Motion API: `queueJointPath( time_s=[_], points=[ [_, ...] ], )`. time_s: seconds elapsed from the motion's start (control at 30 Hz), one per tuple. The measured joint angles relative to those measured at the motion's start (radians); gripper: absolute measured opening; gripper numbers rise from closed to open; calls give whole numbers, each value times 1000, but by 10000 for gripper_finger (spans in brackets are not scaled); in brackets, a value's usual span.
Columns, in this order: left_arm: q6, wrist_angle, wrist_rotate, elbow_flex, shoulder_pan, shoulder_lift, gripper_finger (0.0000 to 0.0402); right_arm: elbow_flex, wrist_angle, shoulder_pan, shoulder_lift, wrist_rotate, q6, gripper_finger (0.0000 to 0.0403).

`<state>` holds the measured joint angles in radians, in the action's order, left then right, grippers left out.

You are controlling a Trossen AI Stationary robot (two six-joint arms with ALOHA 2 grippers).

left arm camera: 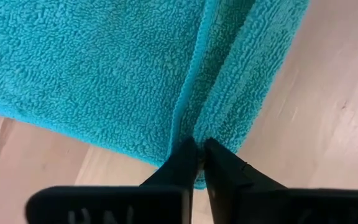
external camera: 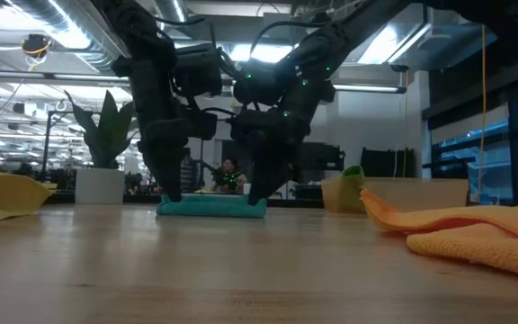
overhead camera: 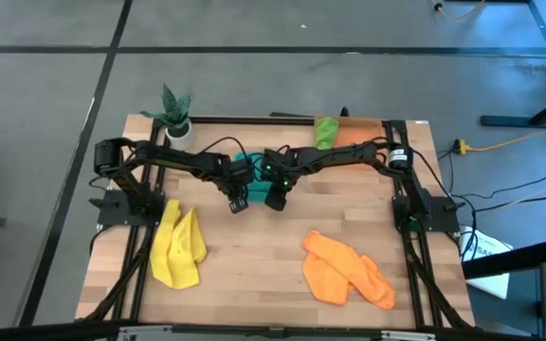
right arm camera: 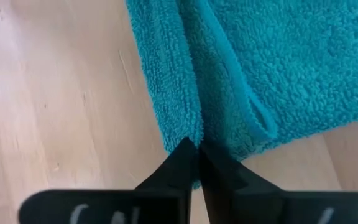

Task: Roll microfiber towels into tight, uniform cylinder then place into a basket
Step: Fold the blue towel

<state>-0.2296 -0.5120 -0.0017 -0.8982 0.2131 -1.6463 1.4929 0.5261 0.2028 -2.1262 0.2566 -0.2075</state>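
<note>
- High view: both arms reach toward the middle of the wooden table (overhead camera: pixel 254 256). The left end effector (overhead camera: pixel 237 204) and the right end effector (overhead camera: pixel 276 199) sit just beside each other on the teal towel (overhead camera: pixel 251 185), most of it hidden under them. The yellow towel (overhead camera: pixel 178 248) lies crumpled near the table's left edge, the orange towel (overhead camera: pixel 346 269) toward the front right. The green towel (overhead camera: pixel 326 132) lies over the orange basket (overhead camera: pixel 360 132) at the back right. A potted plant (overhead camera: pixel 175 114) stands at the back left corner.
- Low view: the teal towel (external camera: pixel 211 207) lies flat and low on the table, an end effector coming down on each of its ends.
- Left wrist view: the left end effector (left arm camera: pixel 200 149) has its fingers nearly together, pinching the teal towel's (left arm camera: pixel 104 68) folded edge.
- Right wrist view: the right end effector (right arm camera: pixel 196 148) likewise has its fingers almost closed, nipping the towel's (right arm camera: pixel 278 62) folded corner against the table (right arm camera: pixel 61 93).
</note>
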Motion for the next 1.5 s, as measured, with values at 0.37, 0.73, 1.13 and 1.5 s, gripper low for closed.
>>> queueJointPath(
  time_s=[0.37, 0.73, 1.13, 1.5],
  points=[
    [-8, -6, 12, 0, 1, 1, 93, 0, -9, -4, 0, -59, -36, 80],
    [-54, -60, 26, 1, -7, 133, 95, 0, -6, -4, 2, -87, -53, 140],
    [163, -20, 29, 0, -101, 122, 95, 0, 4, -4, 2, -91, -54, 141],
    [208, 62, 10, 0, -79, 32, 95, -1, 22, -1, 0, -94, -59, 141]
  ],
)
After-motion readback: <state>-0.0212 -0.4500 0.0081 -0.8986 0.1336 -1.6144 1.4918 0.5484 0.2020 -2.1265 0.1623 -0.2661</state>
